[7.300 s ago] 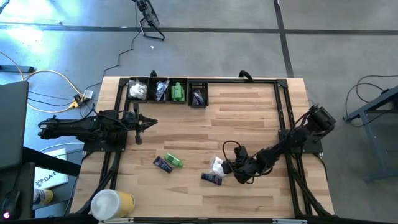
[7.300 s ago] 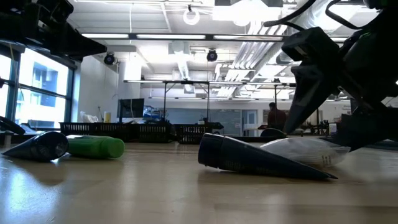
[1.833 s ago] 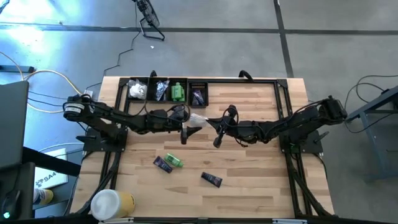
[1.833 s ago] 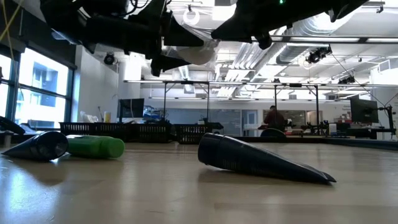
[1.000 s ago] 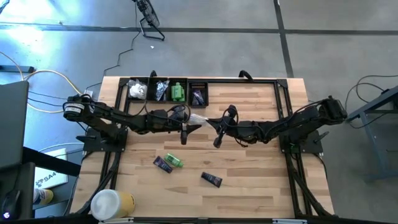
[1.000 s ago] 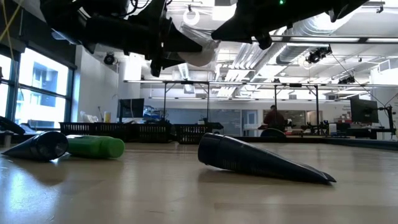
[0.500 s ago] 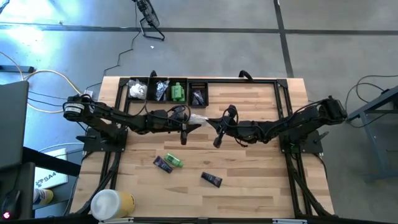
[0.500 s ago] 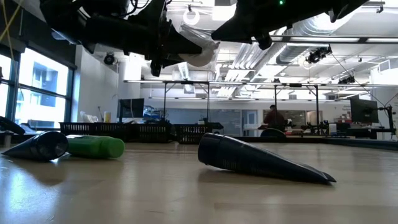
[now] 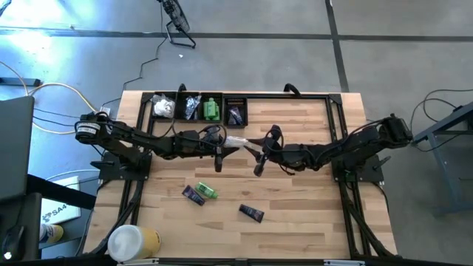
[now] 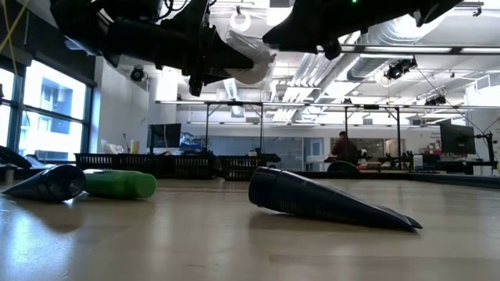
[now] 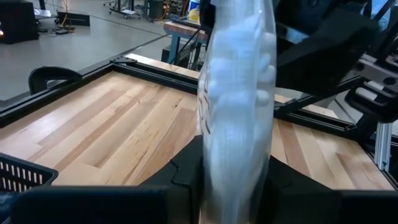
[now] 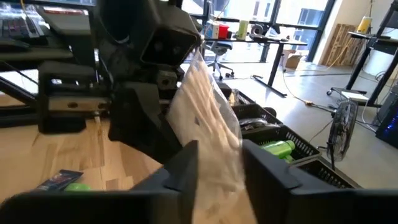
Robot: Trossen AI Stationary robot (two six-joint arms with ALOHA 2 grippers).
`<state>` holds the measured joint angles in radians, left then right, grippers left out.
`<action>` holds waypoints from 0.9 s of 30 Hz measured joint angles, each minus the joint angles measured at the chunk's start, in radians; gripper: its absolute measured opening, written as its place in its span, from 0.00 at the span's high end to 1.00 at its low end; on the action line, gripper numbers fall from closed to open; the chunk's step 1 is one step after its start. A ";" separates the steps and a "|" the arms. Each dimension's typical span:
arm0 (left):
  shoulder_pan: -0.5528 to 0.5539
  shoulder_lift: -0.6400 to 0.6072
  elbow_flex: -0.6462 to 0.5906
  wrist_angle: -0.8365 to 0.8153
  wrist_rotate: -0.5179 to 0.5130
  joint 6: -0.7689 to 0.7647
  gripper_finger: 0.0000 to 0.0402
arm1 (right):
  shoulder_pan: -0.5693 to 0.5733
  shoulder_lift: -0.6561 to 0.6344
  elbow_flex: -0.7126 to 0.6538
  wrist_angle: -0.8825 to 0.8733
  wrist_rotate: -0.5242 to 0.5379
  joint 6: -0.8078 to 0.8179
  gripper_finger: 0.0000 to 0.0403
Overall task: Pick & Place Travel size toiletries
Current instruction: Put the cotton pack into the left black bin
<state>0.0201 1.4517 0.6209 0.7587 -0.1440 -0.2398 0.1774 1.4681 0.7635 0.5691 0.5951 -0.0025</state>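
Note:
A white plastic-wrapped packet [image 9: 235, 140] hangs high above the table's middle, between my two grippers. My left gripper [image 9: 224, 145] reaches in level from the table's left and is shut on it. My right gripper [image 9: 251, 145] comes from the right. It is open, with one finger on either side of the packet's other end [image 12: 214, 155]. A green bottle [image 9: 209, 192] and a dark sachet [image 9: 193, 194] lie side by side on the wood nearer the front. Another dark sachet [image 9: 251, 213] lies to their right. My left gripper pinches one end of the white packet [image 11: 235, 155] between its two fingers [image 11: 186, 180]. The fingers come level from the table's left. The packet [image 10: 254, 66] is lifted clear of the table and sticks out from the fingers toward the right gripper.
A row of black bins [image 9: 196, 108] holding sorted toiletries stands at the far left edge. A large white-and-yellow cylinder [image 9: 133, 242] sits at the near left corner. Bare wood lies on the table's right half. People and furniture show in the room beyond.
My left gripper's fingers have closed in on the packet's end. My right gripper's fingers have then parted around the other end. Both arms have shifted, and the packet has been lifted from the wood to high above the table.

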 joint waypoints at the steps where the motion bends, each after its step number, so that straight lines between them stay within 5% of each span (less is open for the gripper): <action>1: 0.000 0.000 0.000 0.000 0.000 0.000 0.81 | 0.000 0.000 0.000 0.007 0.001 0.000 0.71; 9: 0.000 0.000 0.000 0.000 0.000 0.021 0.81 | 0.055 -0.094 0.000 -0.012 0.073 -0.004 0.43; 16: 0.000 -0.069 0.000 -0.057 -0.072 0.091 0.81 | 0.139 -0.204 0.001 -0.139 0.244 -0.001 0.37; 27: 0.000 -0.417 0.000 -0.462 -0.562 0.207 0.81 | 0.203 -0.222 0.000 -0.222 0.376 0.009 0.36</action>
<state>0.0200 1.0345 0.6212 0.2963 -0.7065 -0.0325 0.3801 1.2465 0.7639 0.3475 0.9713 0.0062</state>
